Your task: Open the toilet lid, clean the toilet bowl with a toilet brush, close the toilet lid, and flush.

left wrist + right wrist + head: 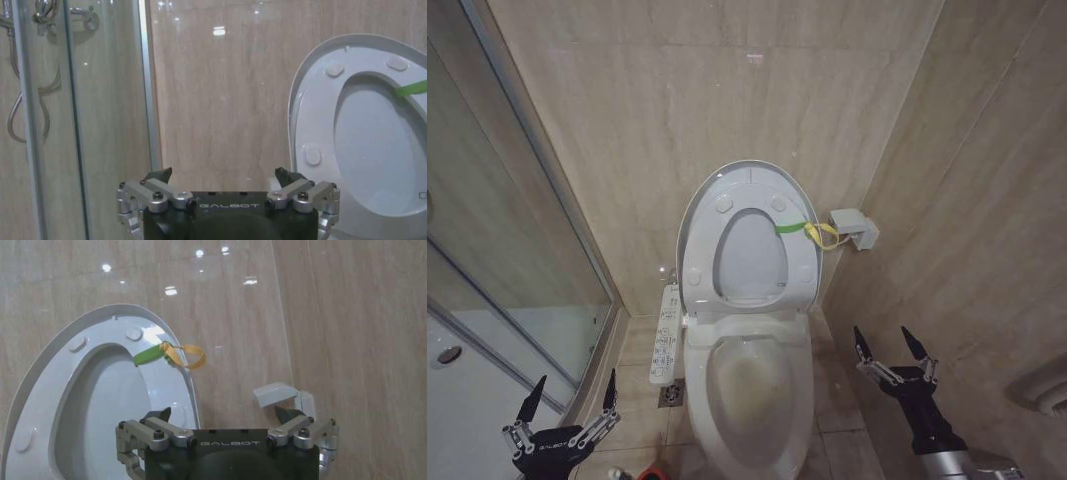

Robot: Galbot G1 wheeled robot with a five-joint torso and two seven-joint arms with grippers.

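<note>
- The left gripper (571, 395) hangs low at the robot's left, its two dark fingers spread wide with nothing between them
- Ahead of it and to its right stands the toilet, with the toilet lid (749, 205) raised upright against the beige tiled wall (647, 110)
- The seat ring (727, 235) is raised too, lying flat against the lid, round bumpers showing on its face
- A green-and-yellow band (805, 231) is tied at the raised edge on the side nearer the right gripper
- The right gripper (893, 349) is held up at the robot's right, fingers likewise apart and empty, well clear of the toilet
- Between the two grippers lies the open toilet bowl (749, 385), white with a faint brownish stain inside
- A white control panel (666, 338) with small buttons runs along the bowl's side nearer the left gripper
- Beyond the right gripper, a small grey-white box (853, 229) is fixed to the wall just past the band
- To the outer side of the left gripper is the glass shower screen (497, 230); its wrist view shows a shower hose (27, 107) behind the glass
- Something red (653, 471) shows at the floor just beside the left gripper; what it is cannot be told
</note>
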